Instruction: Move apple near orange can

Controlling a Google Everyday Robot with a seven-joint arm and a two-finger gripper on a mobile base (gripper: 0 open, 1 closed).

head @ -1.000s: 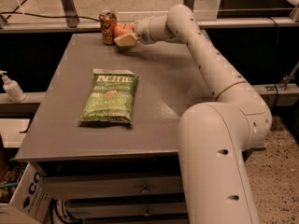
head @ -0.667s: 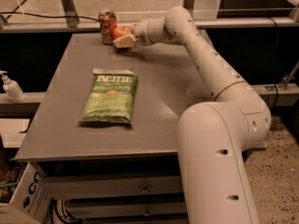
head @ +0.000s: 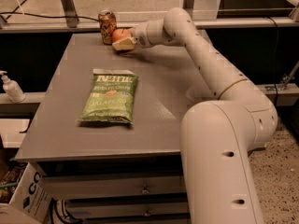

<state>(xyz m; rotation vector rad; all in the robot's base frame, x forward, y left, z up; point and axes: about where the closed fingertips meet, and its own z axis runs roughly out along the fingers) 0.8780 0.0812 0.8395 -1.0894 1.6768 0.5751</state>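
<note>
The orange can (head: 107,26) stands upright at the far edge of the grey table (head: 159,92), left of centre. The red-orange apple (head: 121,32) is right beside it on its right, almost touching. My gripper (head: 122,39) reaches in from the right at the far edge and is opening around the apple, low over the table top. One cream finger (head: 124,44) shows in front of the apple; the other is hidden behind it.
A green chip bag (head: 109,98) lies flat on the left middle of the table. A metal rail (head: 56,27) runs behind the far edge. A soap bottle (head: 11,87) stands on a ledge to the left. My arm (head: 210,64) crosses the table's right side.
The gripper, now opening around the apple, has shifted slightly left and down, closer to the can. The can and chip bag have not moved.
</note>
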